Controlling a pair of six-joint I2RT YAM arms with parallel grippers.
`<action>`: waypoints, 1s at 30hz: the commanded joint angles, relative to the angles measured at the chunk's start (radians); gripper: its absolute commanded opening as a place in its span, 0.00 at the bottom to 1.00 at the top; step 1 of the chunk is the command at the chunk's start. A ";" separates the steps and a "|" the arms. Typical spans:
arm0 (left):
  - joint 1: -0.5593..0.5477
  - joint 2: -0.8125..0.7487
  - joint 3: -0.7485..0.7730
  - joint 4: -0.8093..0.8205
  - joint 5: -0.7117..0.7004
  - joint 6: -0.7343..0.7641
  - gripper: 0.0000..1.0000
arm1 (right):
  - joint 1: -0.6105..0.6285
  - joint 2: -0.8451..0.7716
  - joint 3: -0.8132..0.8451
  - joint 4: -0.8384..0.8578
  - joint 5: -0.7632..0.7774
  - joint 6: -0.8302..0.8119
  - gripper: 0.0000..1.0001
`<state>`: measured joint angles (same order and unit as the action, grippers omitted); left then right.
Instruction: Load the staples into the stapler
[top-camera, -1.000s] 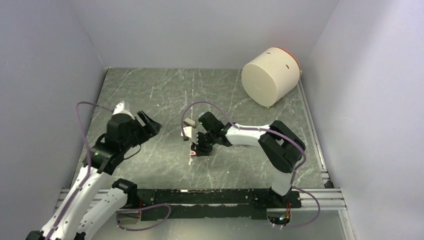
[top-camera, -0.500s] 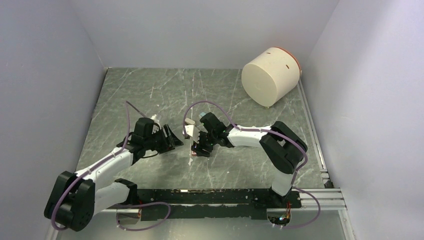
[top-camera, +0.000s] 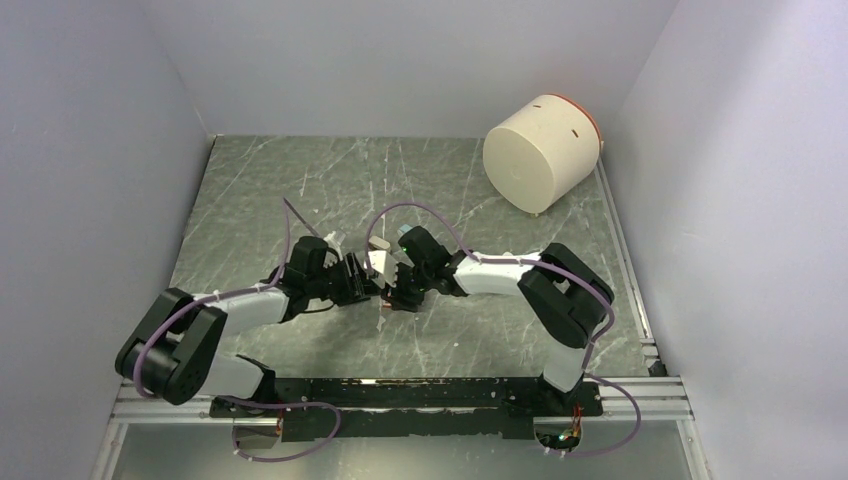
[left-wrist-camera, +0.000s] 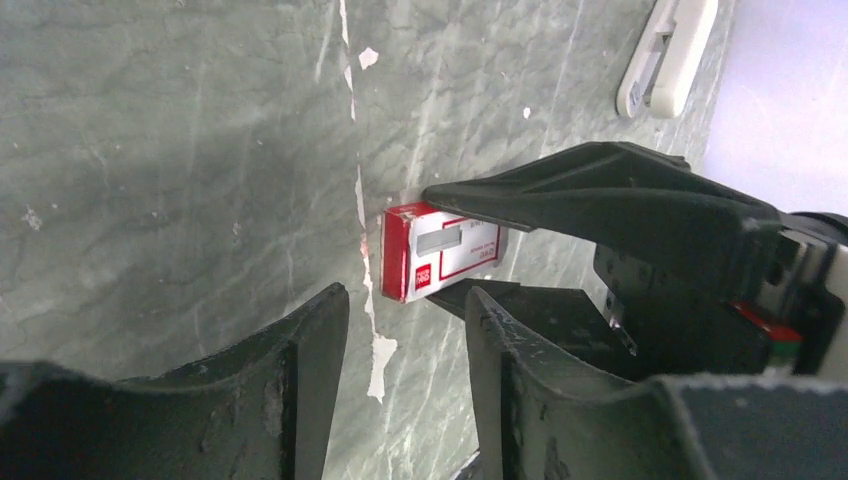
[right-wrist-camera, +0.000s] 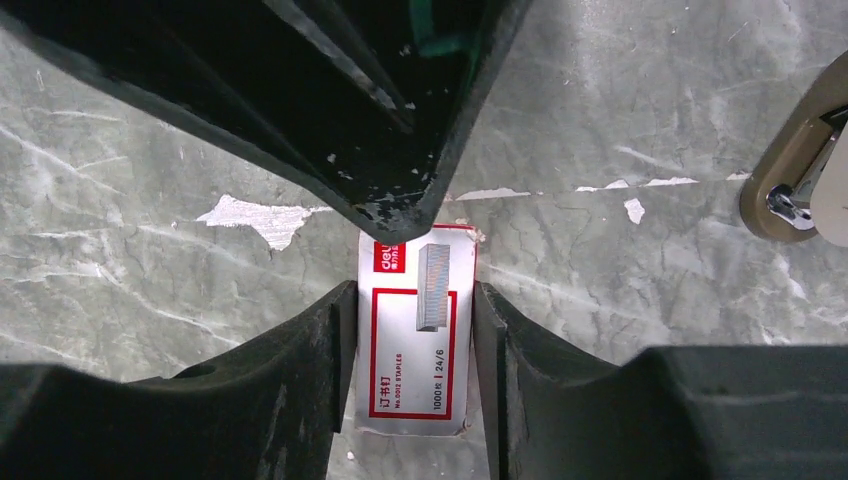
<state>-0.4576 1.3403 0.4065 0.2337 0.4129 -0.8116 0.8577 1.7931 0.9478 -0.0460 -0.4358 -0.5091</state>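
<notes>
We found the box of staples (right-wrist-camera: 415, 335) lying flat near the middle of the marbled grey table (top-camera: 300, 190), its white face with the red border turned up. The right gripper (right-wrist-camera: 415, 295) straddled it, one finger along each long side. The right wrist view showed no gap, so we took it as clamped on the box. The left gripper (left-wrist-camera: 407, 300) faced it from the opposite side, its jaws apart with only bare table between them. One of its black fingers (right-wrist-camera: 390, 190) reached over the box's far short end, though we could not tell whether it touched. The cream stapler (left-wrist-camera: 665, 55) lay on the table near the two grippers, apart from the box. A cream cylinder (top-camera: 535, 155) lay on its side in the far right corner.
</notes>
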 joint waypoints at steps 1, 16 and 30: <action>-0.011 0.047 0.011 0.128 0.033 0.022 0.49 | 0.007 0.011 0.018 0.041 0.012 -0.001 0.48; -0.042 0.158 -0.013 0.249 0.041 0.010 0.30 | 0.022 0.037 0.039 0.041 -0.011 0.008 0.43; -0.045 0.214 -0.052 0.348 0.107 -0.016 0.26 | 0.034 0.063 0.085 0.025 -0.038 -0.014 0.40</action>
<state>-0.4892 1.5360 0.3740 0.4919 0.4511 -0.8108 0.8719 1.8278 0.9955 -0.0612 -0.4385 -0.5053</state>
